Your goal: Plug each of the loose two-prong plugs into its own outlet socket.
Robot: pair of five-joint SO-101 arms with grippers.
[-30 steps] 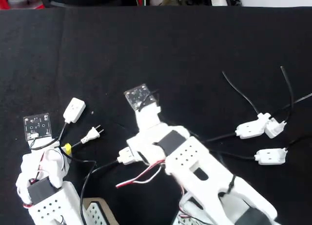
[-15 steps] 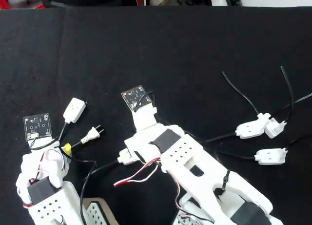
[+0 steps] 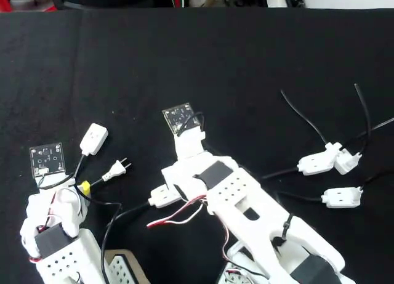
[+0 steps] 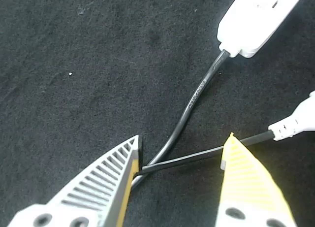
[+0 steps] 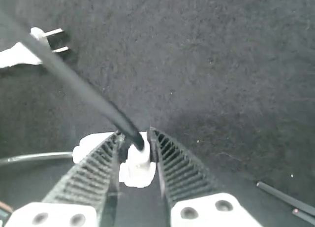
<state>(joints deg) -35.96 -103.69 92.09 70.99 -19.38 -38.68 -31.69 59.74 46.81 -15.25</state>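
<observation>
Now the white plug sits pinched between the right jaws.

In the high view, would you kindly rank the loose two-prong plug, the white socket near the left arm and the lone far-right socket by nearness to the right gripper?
From the right gripper, shut on a white connector:
1. Loose two-prong plug, just left of it.
2. White socket, farther left and farther back.
3. Lone socket, far right.
</observation>
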